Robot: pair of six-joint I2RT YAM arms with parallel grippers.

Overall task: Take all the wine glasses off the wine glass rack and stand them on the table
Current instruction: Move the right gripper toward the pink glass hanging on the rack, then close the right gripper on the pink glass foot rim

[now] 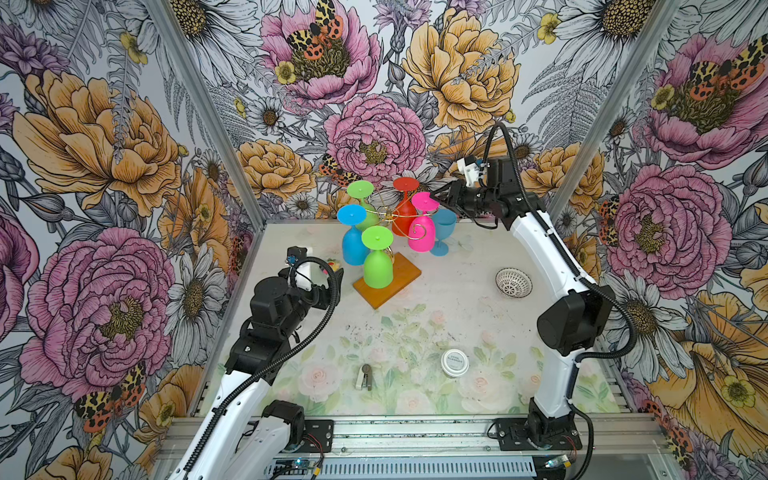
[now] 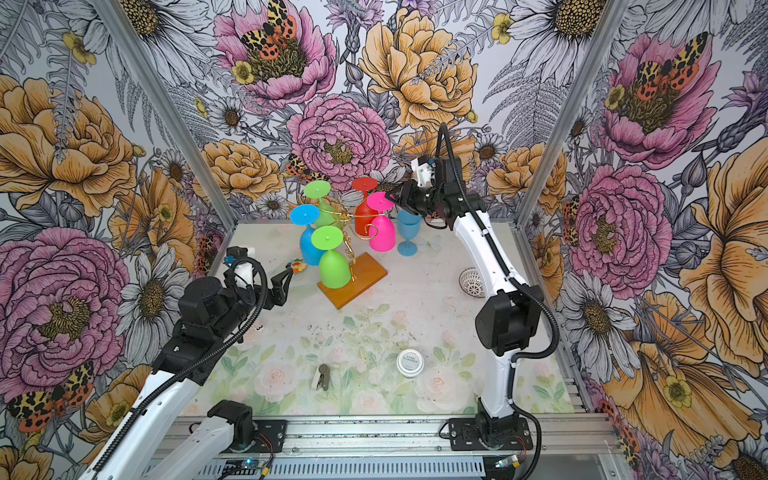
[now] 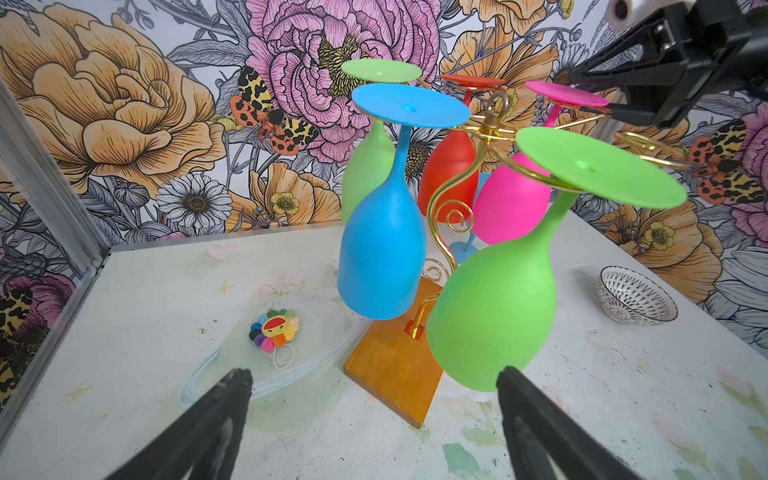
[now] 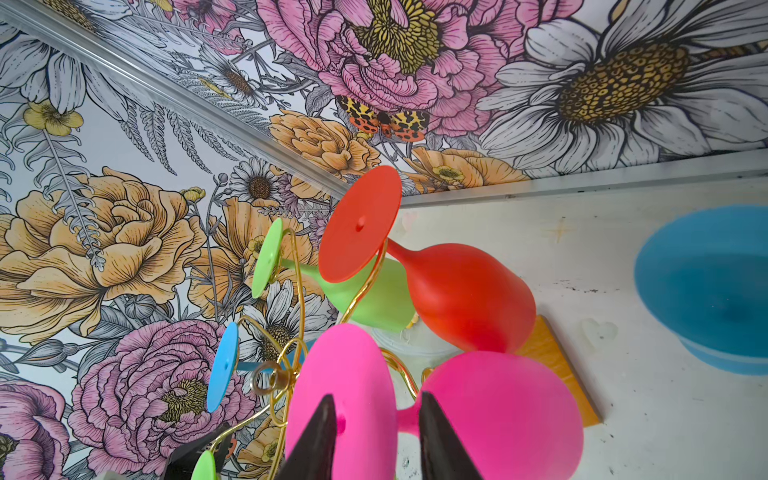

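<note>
Five glasses [image 1: 377, 259] hang upside down on the wine glass rack [image 1: 405, 275], far-centre on the table [image 1: 449, 316]. Right claw [image 4: 376, 400] is at the pink wine glass [image 1: 422, 235]: fingers [image 4: 316, 440] straddle its foot, one on the flat face, one stem-side; can't tell if clamped. Left claw [image 3: 372, 371] is spread wide near the rack, holding nothing. Pale blue glass [image 1: 442, 228] stands upright just beside the rack.

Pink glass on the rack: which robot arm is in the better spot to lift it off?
Right. The right claw brackets the foot of the pink glass on the rack; the left claw hangs open, high above the table.
</note>
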